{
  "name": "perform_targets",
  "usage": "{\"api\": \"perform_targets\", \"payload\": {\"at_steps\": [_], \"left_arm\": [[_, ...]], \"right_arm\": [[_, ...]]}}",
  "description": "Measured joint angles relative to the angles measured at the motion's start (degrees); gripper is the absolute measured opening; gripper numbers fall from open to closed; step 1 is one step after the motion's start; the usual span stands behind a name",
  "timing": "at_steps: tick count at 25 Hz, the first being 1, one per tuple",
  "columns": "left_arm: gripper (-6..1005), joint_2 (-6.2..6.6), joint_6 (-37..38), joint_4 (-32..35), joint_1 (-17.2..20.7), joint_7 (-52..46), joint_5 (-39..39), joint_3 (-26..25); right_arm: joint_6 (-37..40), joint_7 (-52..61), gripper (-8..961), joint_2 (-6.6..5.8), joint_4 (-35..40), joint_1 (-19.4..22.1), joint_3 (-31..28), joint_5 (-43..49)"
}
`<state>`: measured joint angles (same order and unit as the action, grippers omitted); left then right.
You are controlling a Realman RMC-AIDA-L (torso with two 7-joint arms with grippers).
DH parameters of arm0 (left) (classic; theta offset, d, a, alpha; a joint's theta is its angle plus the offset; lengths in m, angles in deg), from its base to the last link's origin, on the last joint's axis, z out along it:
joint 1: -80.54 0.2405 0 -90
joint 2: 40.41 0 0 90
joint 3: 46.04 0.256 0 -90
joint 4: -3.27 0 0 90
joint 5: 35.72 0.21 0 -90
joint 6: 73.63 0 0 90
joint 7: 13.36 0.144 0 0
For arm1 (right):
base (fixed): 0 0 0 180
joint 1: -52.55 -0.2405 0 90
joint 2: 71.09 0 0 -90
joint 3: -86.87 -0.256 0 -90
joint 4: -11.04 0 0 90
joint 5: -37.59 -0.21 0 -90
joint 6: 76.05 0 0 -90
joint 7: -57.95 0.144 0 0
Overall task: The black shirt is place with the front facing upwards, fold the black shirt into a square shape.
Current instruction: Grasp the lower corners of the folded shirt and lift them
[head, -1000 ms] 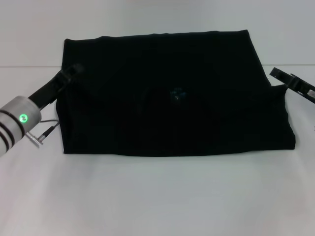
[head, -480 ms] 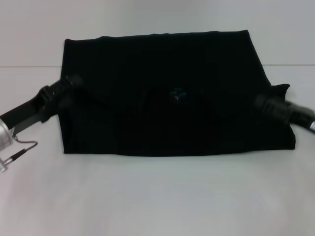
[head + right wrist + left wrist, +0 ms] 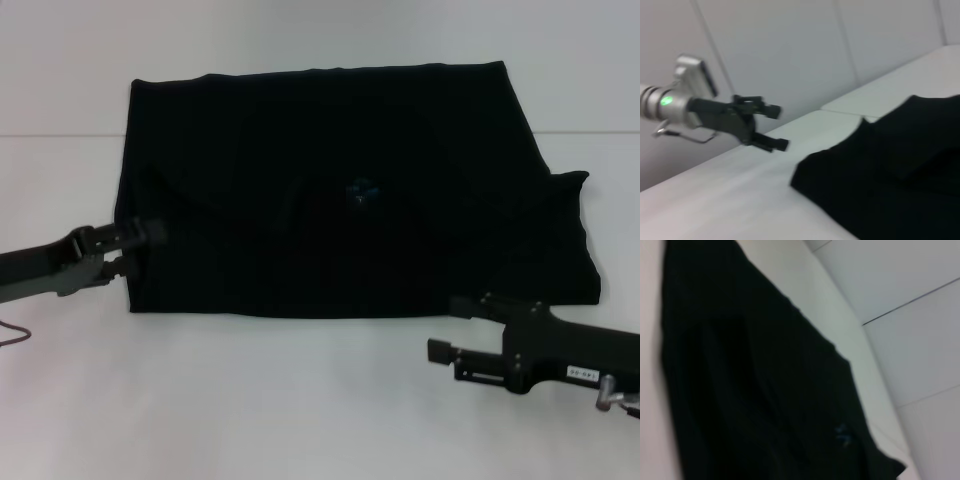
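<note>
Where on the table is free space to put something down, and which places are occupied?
Free: the white table strip before the black shirt, between both grippers. Occupied: the shirt's left edge, where the left gripper is, and its near right corner, by the open right gripper.

Left gripper (image 3: 150, 240) low at the near left, arm reaching in from the left edge, fingers parted, right gripper (image 3: 450, 328) at the near right, arm entering from the right edge, fingers spread apart

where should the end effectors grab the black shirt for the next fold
Probably the two near corners of the black shirt, each taken from its own side: the left end effector sits at the left edge, the right end effector just off the near-right hem, and the cloth lies flat.
</note>
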<state>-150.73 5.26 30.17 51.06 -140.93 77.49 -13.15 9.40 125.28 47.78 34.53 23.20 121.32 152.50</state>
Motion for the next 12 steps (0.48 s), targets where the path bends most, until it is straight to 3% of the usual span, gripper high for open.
{"api": "perform_targets", "payload": {"at_steps": [3, 12], "left_arm": [[942, -0.43, -2.22, 0.30, -0.56, 1.40, 2.33, 0.28], [934, -2.84, -10.23, 0.30, -1.83, 6.60, 3.28, 1.04]], "right_arm": [[0.06, -1.78, 807, 0.63, -0.19, 0.00, 1.15, 0.31], [-0.30, -2.07, 807, 0.75, -0.66, -0.40, 2.52, 0.46]]}}
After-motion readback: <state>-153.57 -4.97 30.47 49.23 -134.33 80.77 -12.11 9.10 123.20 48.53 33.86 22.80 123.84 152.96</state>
